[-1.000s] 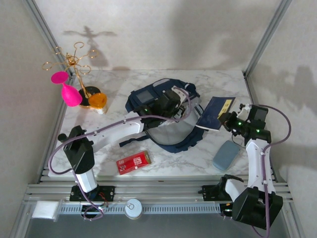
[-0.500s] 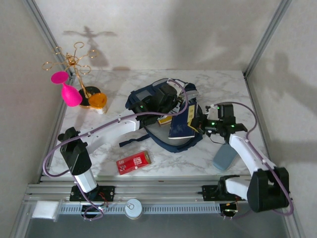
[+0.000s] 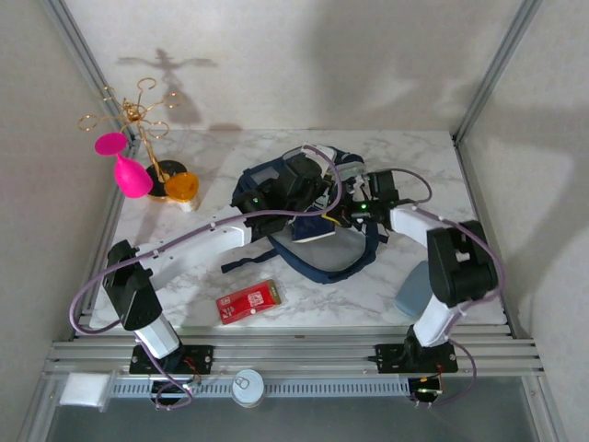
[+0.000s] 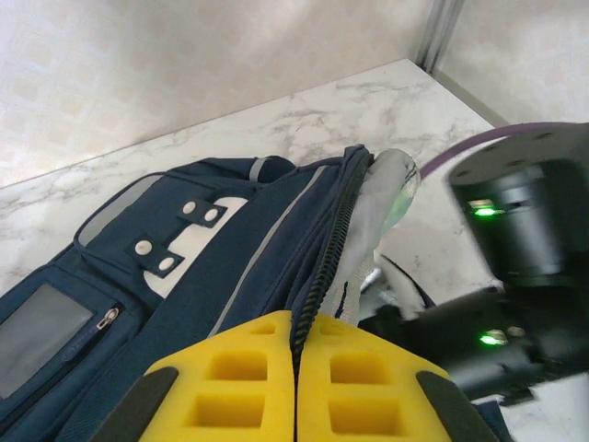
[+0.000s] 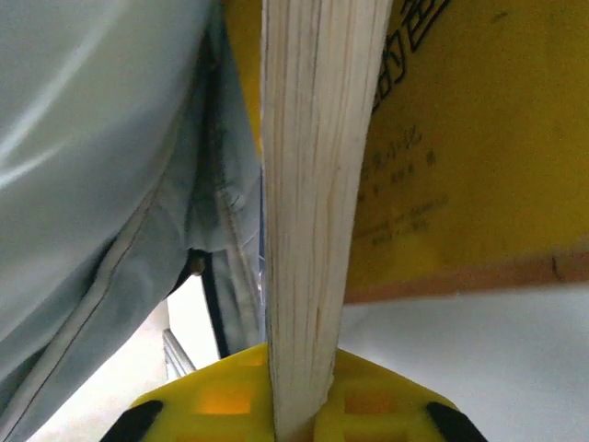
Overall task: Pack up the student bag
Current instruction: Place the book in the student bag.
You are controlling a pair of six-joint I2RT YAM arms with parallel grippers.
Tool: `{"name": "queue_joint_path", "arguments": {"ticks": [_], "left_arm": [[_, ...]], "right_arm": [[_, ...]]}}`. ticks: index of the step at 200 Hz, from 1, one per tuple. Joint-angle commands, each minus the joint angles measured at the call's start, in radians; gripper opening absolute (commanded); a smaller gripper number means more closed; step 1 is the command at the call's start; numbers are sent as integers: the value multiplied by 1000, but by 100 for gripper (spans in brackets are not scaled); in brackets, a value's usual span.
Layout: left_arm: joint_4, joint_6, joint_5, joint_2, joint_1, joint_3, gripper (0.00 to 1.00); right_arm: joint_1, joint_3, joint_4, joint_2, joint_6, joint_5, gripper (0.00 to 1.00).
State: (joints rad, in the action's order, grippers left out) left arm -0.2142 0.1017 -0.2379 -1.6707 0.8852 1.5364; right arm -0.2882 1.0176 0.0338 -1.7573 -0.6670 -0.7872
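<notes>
The book (image 5: 308, 184) has just swung in from the right side of the table (image 3: 414, 157) and is now at the mouth of the student bag (image 3: 267, 180). The right end effector (image 5: 299, 410) is clamped on its page edge, pale lining just beside it. The left end effector (image 4: 294, 368) is pinched tight on the zipper edge (image 4: 322, 267), lifting the opening. Insertion looks under way, with release still to come. The bag lies mid-table, front pockets up. Its long axis runs diagonally from far left to near right, mouth toward the right arm.
</notes>
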Motion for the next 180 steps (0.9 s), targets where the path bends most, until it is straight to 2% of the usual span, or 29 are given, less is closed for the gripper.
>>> {"name": "queue_joint_path", "arguments": {"ticks": [1, 15, 27, 37, 55, 72, 89, 126, 148, 180], "left_arm": [[118, 16, -61, 75, -14, 8, 0], [112, 22, -66, 75, -15, 9, 0], [113, 23, -63, 81, -17, 0, 0], [120, 22, -63, 86, -16, -12, 0], [123, 20, -59, 89, -19, -27, 0], [119, 22, -57, 85, -19, -30, 0], [124, 26, -45, 88, -19, -39, 0], [128, 31, -52, 90, -19, -50, 0], [118, 30, -58, 91, -19, -47, 0], [104, 32, -57, 105, -18, -55, 0]], "right_arm": [[2, 101, 60, -77, 102, 32, 19], [14, 113, 115, -81, 137, 119, 28], [27, 85, 128, -44, 141, 160, 41], [33, 59, 156, 1, 149, 216, 47], [30, -12, 202, 116, 152, 355, 52], [9, -112, 188, 227, 126, 405, 54], [-49, -171, 193, 281, 95, 434, 49], [-200, -237, 84, 249, 5, 439, 22], [-204, -192, 61, 180, 9, 494, 8], [-165, -89, 16, 96, 23, 589, 0]]}}
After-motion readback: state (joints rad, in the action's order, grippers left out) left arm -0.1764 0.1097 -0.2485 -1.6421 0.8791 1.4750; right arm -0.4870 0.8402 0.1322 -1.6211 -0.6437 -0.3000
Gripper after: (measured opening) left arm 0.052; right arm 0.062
